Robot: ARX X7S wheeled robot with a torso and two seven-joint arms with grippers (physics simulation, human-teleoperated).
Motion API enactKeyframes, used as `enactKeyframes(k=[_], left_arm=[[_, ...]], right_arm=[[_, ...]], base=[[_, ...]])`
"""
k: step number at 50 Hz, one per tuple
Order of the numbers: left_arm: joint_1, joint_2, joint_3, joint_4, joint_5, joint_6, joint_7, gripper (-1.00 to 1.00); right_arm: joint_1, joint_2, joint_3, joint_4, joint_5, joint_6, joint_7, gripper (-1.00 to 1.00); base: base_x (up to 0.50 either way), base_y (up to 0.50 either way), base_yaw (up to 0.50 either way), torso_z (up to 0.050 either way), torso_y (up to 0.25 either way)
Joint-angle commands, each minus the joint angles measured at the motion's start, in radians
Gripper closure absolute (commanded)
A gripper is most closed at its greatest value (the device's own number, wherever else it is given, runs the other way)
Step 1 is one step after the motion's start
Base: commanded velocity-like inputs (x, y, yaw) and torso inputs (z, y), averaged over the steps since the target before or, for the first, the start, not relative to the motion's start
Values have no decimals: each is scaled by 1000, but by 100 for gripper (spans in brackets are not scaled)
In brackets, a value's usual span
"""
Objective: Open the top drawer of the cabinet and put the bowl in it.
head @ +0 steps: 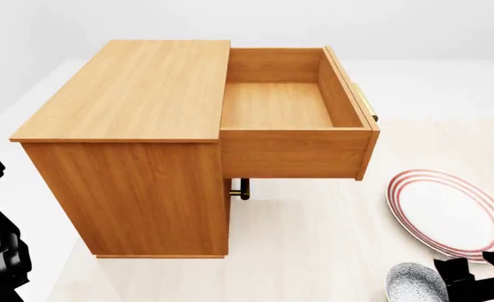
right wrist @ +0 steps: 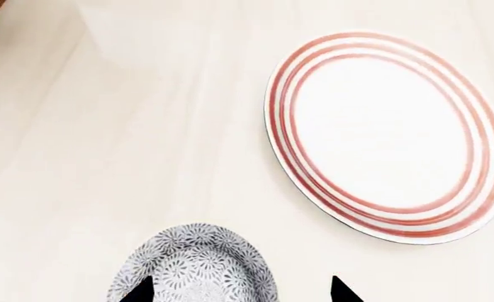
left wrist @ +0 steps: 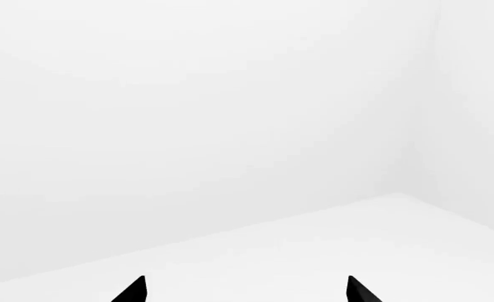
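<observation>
Nearest the right claw (right wrist: 238, 290) sits the bowl (right wrist: 194, 264), its speckled rim lying partly between the two dark fingertips, which stand spread apart — released, with one tip over the bowl's inside and the other out past its rim on the plate side. Just beyond the claw, apart from the bowl, lies the red-ringed plate (right wrist: 387, 135). The drawer step looks done: further off, the top drawer (head: 289, 104) stands pulled well out of the cabinet (head: 129, 126), its wooden box bare. So the step in hand seems to be grasping the bowl; next the claw likely must settle onto the rim, pinch it, then lift and carry it up over the drawer's front. The left claw (left wrist: 245, 289) points at blank white walls, tips spread, holding nothing. The floor (head: 314, 226) is pale and smooth — the room plain white.
</observation>
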Motion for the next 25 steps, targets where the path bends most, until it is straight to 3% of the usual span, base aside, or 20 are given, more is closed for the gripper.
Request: enactKeyframes(k=[1, 25], left_arm=[[1, 0, 1, 0, 0, 3, 0, -100], [1, 4, 6, 1, 2, 5, 0, -100]], right_arm=[[-56, -32, -41, 70, -12, -51, 9, -100], [-253, -179, -115, 218, 52, -324, 52, -100]], base=[[0, 0, 0, 0, 0], [0, 0, 0, 0, 0]])
